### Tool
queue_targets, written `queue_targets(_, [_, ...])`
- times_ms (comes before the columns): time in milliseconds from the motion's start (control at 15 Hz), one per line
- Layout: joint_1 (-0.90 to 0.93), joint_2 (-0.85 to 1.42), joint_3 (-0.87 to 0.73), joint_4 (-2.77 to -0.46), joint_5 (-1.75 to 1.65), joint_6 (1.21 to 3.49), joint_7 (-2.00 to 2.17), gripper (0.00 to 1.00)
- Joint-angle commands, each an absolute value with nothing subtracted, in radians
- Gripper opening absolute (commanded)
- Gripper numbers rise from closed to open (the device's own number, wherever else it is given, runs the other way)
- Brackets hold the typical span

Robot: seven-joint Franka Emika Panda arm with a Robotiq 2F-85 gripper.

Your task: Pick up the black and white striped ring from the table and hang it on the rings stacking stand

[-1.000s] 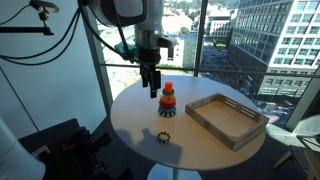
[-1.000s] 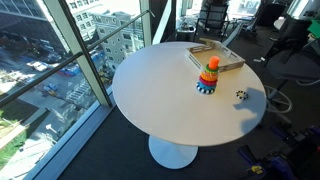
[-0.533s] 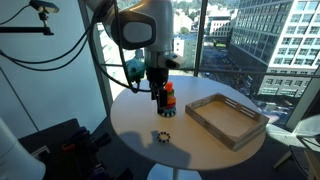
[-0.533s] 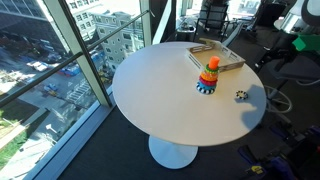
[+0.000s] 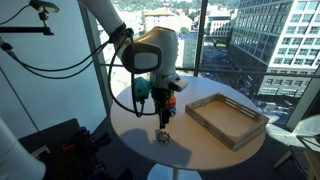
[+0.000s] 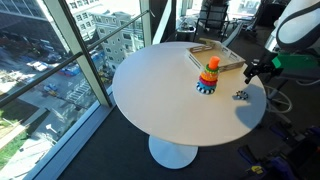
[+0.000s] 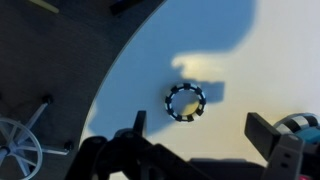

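The black and white striped ring (image 5: 163, 136) lies flat on the round white table (image 5: 190, 145), near its edge; it also shows in an exterior view (image 6: 241, 96). The rings stacking stand (image 6: 209, 76) with red and orange rings on top stands near the table's middle, and is partly hidden behind my arm (image 5: 169, 101). My gripper (image 5: 163, 119) hangs just above the ring, open and empty. In the wrist view the ring (image 7: 185, 101) lies a little ahead of the gap between my spread fingers (image 7: 200, 128). The stand's base (image 7: 300, 124) shows at the right edge.
A rectangular wooden tray (image 5: 228, 118) sits on the table beyond the stand, also seen in an exterior view (image 6: 217, 55). The table edge (image 7: 105, 85) runs close to the ring. Large windows stand behind the table. A chair base (image 7: 18, 148) is on the floor.
My arm has come nearly straight down over the striped ring. The ring and the stand have not moved.
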State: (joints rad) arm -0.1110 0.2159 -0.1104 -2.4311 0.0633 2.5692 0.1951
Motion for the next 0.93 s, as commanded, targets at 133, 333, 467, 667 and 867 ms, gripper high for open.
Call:
queue_targets(133, [-0.084, 0.346, -0.142, -2.363, 0.047, 2.624, 0.286, 1.00])
queue_targets(333, [-0.071, 0.397, -0.158, -2.339, 0.050, 2.650, 0.313, 1.00])
queue_targets(467, [-0.068, 0.431, -0.159, -2.319, 0.063, 2.652, 0.321, 1.00])
queue_targets(667, [-0.067, 0.471, -0.155, -2.289, 0.076, 2.644, 0.323, 1.00])
queue_targets(867, [-0.062, 0.502, -0.156, -2.267, 0.079, 2.642, 0.332, 1.00])
